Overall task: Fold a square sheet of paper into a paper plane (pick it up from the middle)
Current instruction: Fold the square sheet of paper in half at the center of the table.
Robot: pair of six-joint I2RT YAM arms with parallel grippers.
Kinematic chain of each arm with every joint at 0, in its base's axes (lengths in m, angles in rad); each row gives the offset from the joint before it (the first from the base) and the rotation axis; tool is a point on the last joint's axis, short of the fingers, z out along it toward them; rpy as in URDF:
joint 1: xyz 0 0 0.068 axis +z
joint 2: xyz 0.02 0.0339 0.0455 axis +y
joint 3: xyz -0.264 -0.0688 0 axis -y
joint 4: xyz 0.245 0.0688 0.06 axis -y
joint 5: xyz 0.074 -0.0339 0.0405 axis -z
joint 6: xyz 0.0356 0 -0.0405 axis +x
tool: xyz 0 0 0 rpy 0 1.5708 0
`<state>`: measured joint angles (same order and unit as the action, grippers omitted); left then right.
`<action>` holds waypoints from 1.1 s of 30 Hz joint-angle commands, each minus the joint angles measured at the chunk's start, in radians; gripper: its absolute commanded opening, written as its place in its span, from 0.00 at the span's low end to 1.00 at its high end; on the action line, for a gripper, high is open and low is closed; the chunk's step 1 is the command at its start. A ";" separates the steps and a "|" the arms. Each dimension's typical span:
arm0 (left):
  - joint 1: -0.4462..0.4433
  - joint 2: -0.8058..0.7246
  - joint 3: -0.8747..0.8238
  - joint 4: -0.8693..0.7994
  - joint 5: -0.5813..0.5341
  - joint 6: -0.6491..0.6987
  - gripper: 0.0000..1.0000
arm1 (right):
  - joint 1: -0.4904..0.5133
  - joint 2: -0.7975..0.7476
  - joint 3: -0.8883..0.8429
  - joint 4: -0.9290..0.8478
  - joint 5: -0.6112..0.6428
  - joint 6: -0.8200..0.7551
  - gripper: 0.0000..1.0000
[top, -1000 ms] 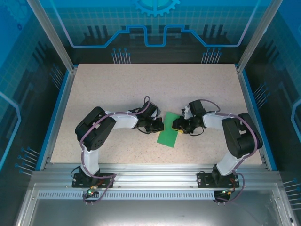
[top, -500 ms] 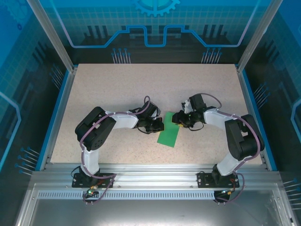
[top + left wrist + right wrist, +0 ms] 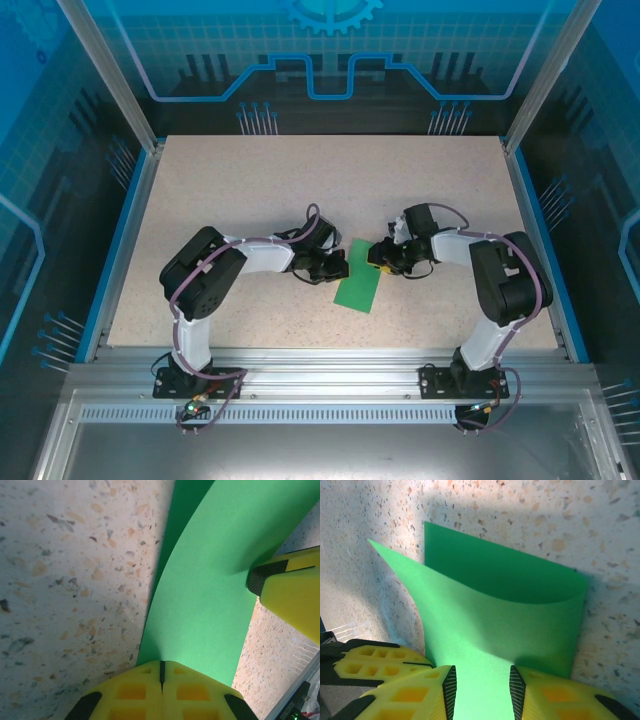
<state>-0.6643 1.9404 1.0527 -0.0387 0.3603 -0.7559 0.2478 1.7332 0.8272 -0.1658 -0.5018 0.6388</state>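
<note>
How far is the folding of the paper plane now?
Done: the square sheet of paper is curled over itself, a first half fold, not pressed flat. In hand: the left gripper is shut on one edge; the right gripper straddles another, jaws apart. Remaining: every crease, nose and wings.

Green paper sheet point(image 3: 359, 285) — folded over, mid-table

1. The square sheet of paper point(image 3: 505, 615) is thin green paper, matt and smooth, with no sheen even where it curls.
2. The surface point(image 3: 300, 190) looks like beige speckled stone composite, matt and finely grained.
3. The left gripper point(image 3: 161, 666) and right gripper point(image 3: 480, 687) have jaws of yellow moulded plastic with a faint satin look; the pads point(image 3: 449, 690) are black, ribbed and rubbery-looking.
4. The rail point(image 3: 320, 372) is brushed silver metal.
</note>
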 commanded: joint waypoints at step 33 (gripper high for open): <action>-0.013 0.021 -0.019 -0.147 -0.032 0.029 0.00 | -0.091 0.130 0.165 -0.107 0.019 -0.043 0.38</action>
<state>-0.6643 1.9404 1.0534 -0.0410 0.3603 -0.7525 0.1856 1.8065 0.9932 -0.2466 -0.4984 0.6083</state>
